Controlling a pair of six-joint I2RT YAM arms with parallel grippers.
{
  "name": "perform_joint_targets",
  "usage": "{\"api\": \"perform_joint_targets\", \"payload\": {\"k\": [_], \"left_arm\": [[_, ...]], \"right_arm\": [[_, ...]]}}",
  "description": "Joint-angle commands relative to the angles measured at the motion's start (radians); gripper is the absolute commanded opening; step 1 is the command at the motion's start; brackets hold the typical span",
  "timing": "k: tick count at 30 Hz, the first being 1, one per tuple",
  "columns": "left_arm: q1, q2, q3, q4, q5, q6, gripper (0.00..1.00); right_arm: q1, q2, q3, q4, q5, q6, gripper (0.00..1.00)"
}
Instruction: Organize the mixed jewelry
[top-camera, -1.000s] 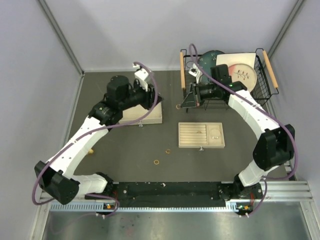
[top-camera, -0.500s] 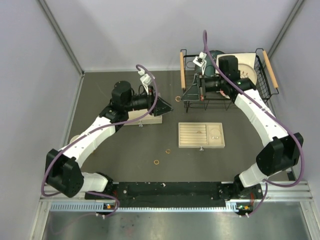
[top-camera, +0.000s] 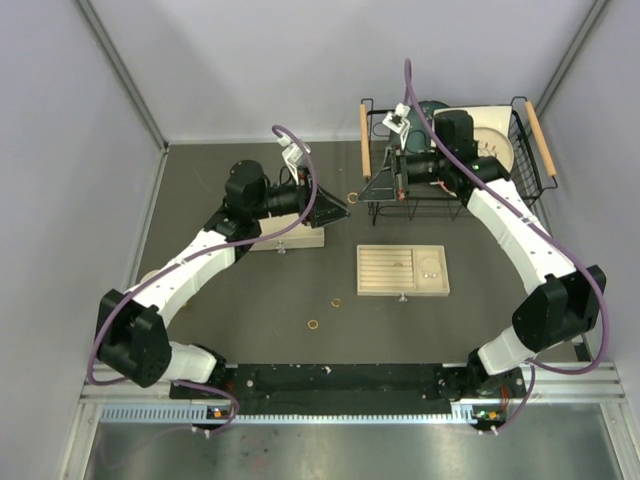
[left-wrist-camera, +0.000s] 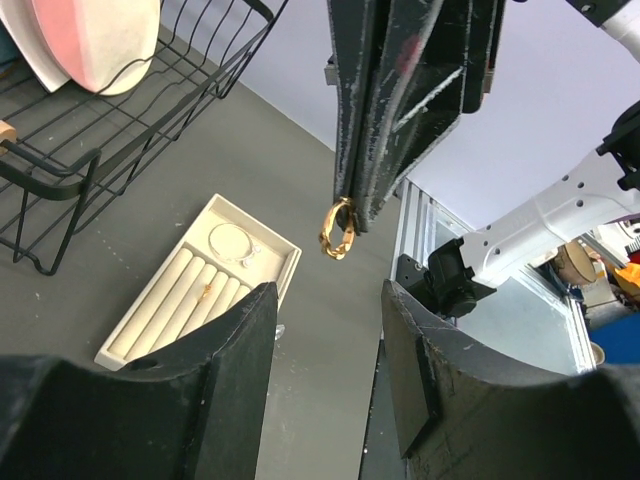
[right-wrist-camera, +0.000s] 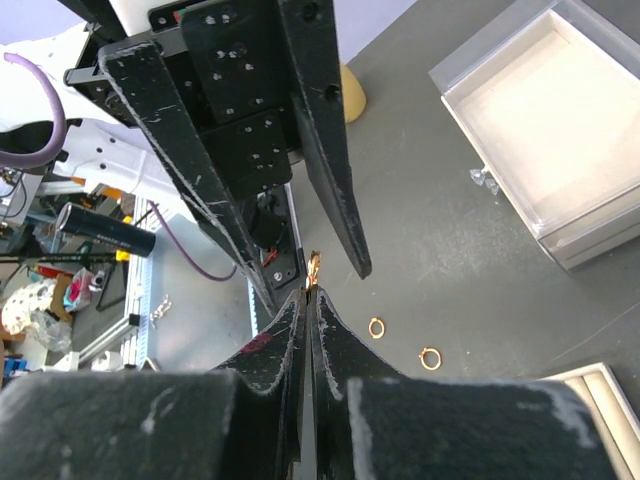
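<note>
One small, twisted, glossy gold ring (left-wrist-camera: 337, 229)

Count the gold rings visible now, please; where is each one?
3. One ring is pinched in the shut right gripper; two rings lie loose on the table near the beige jewelry tray. A gold speck in the tray's slots may be a fourth.
</note>
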Motion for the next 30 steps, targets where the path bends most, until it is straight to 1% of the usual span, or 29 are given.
{"api": "perform_joint_targets", "payload": {"k": [1, 11, 16, 30], "left_arm": [[0.006, 0.014, 0.046, 0.060, -0.015, -0.006, 0.52], [0.007, 0.015, 0.053, 0.094, 0.005, -0.043, 0.49], [0.013, 0.015, 0.059, 0.097, 0.009, -0.051, 0.42], [0.015, 0.038, 0.062, 0.111, 0.020, -0.072, 0.27]], "right_arm": [[0.019, -0.047, 0.007, 0.055, -0.017, 0.006, 0.00], [0.024, -0.050, -0.022, 0.053, 0.003, -0.011, 0.00], [0.027, -0.058, -0.034, 0.053, 0.007, -0.015, 0.00], [0.031, -0.056, -0.039, 0.053, 0.015, -0.022, 0.00]]}}
